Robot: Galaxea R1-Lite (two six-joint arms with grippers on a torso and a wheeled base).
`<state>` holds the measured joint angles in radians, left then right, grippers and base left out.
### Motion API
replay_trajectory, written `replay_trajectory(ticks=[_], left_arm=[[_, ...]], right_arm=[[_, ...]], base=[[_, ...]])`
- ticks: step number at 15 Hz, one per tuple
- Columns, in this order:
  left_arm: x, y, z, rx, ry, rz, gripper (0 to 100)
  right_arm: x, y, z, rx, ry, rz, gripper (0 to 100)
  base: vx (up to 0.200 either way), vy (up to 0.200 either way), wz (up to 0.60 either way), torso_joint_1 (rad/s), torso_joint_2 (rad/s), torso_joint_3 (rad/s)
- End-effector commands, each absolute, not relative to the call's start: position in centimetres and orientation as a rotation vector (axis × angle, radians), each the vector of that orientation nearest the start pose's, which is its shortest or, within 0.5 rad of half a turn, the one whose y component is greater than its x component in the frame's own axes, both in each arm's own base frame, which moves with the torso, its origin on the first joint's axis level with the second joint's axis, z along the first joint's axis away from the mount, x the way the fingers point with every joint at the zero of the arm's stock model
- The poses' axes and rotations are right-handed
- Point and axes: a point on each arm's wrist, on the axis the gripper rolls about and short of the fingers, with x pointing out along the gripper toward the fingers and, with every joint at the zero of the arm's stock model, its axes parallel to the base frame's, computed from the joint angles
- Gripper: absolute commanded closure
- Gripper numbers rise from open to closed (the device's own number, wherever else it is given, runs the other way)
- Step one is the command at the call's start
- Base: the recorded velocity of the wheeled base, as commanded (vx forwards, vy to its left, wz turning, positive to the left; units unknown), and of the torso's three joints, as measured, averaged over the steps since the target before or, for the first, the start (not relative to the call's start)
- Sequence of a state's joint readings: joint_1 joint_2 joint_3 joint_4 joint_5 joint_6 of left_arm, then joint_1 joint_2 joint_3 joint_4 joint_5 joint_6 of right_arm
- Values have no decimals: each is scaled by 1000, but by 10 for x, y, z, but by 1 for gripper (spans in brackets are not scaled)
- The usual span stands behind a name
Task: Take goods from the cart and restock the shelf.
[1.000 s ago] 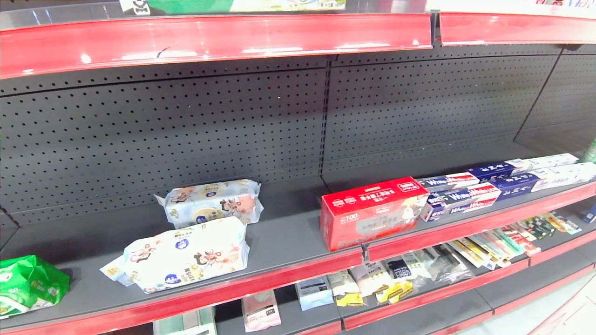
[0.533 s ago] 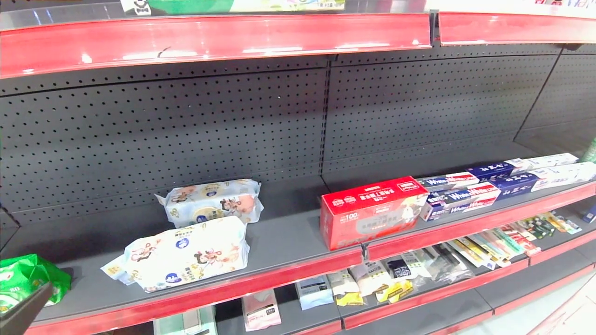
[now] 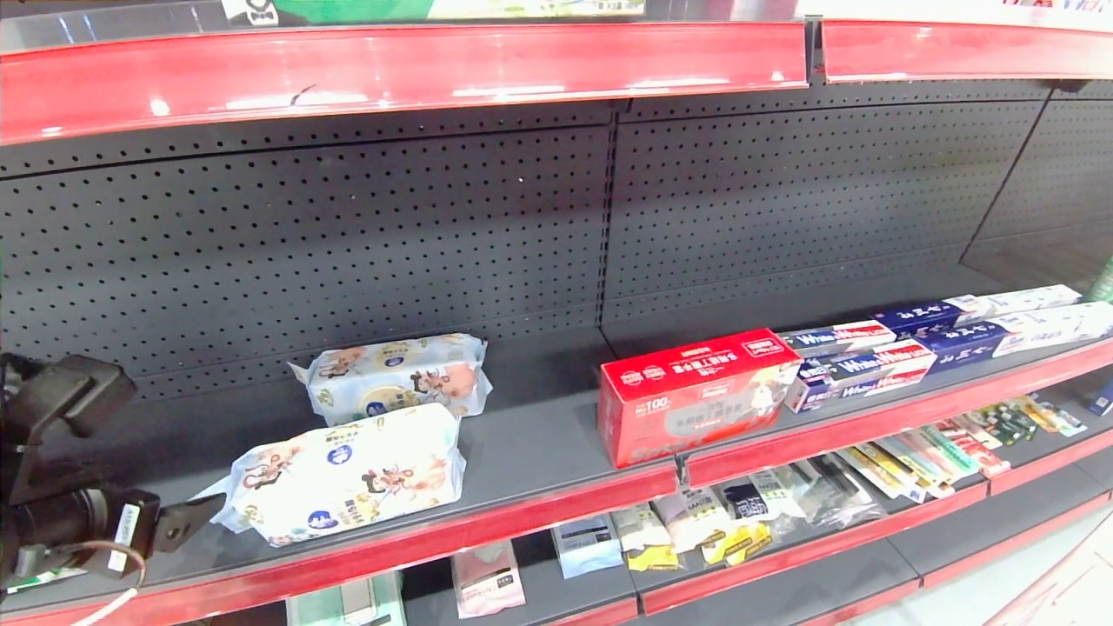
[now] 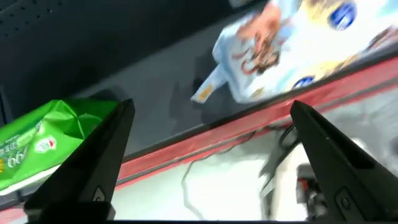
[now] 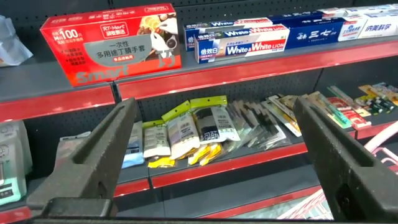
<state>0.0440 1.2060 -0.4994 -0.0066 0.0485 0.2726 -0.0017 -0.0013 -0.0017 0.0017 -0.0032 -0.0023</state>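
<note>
Left gripper has come up into the head view at 8 o'clock; a second ago it wasn't there. It now hides the green pack from the head camera. Jaws wide, nothing held, over the shelf's red front lip, near the front wipes pack. Right gripper also wide and empty, facing the sachets on the tier below. My read: no goods in hand, nothing restocked yet. Dark deck, pegboard back. Second wipes pack is at 1 o'clock of the first, red box at 3, toothpaste boxes beyond.
</note>
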Motion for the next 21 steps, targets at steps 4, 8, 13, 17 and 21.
replay_trajectory(ticks=[4, 8, 13, 17, 21], left_arm=[[153, 15, 139, 320, 810, -11, 0], [142, 24, 123, 315, 884, -2, 0], [163, 36, 112, 278, 921, -2, 0], [177, 51, 117, 260, 915, 56, 0], [190, 56, 114, 255, 928, 60, 0]], right_arm=[[-23, 0, 76, -3, 0, -5, 0], [-23, 0, 76, -2, 0, -5, 0], [-23, 0, 76, -3, 0, -5, 0], [-23, 0, 76, -2, 0, -5, 0], [-23, 0, 76, -3, 0, -5, 0]], base=[[0, 0, 0, 0, 0, 0], [0, 0, 0, 0, 0, 0], [0, 0, 0, 0, 0, 0], [0, 0, 0, 0, 0, 0], [0, 0, 0, 0, 0, 0]])
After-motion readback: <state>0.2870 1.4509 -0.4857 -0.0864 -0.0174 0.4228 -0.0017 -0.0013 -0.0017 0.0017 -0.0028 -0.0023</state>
